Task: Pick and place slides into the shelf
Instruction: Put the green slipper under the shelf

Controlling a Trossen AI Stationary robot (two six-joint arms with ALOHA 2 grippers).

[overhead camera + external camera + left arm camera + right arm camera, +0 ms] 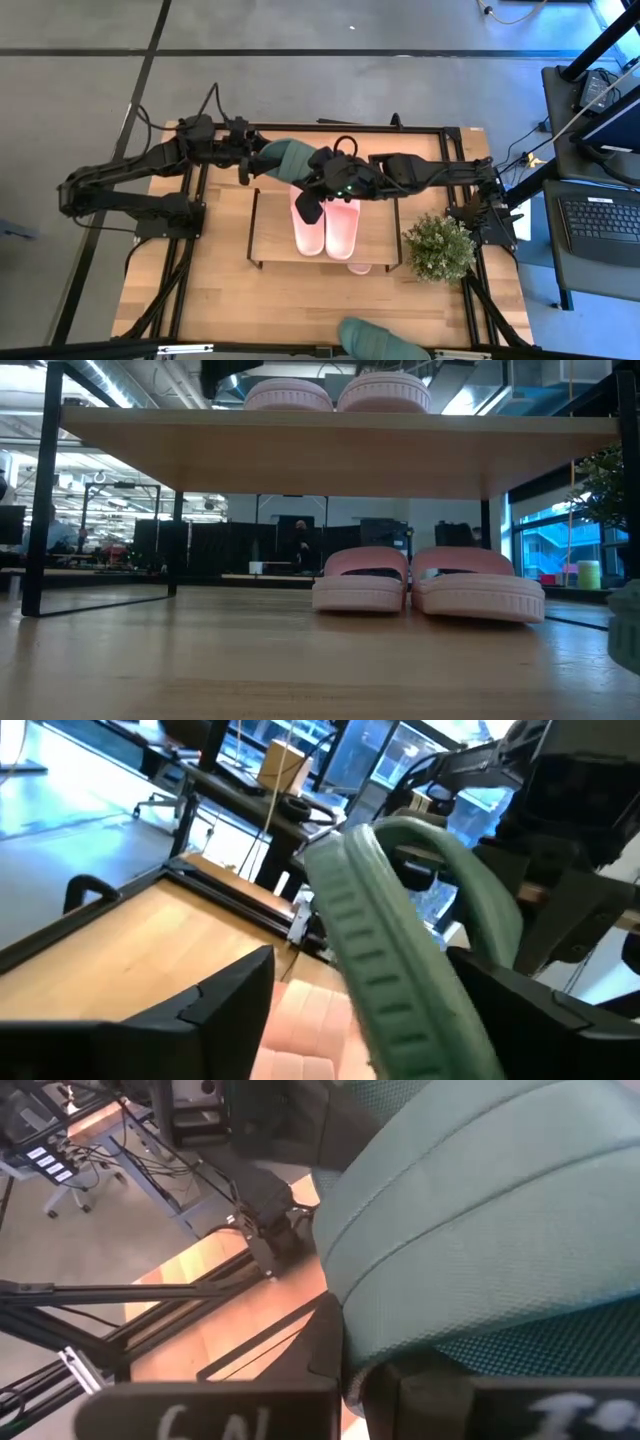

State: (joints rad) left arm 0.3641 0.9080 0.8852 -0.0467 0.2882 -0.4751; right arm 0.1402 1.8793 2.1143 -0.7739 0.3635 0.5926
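High view: right arm's fingers pinching, left arm's closing on 1 green slide [290, 158] above shelf [270, 232] rear edge.

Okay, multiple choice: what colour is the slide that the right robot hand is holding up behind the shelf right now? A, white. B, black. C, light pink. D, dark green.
D: in the high view the slide held in the right hand is dark green, while the pink pair lies on the shelf top.
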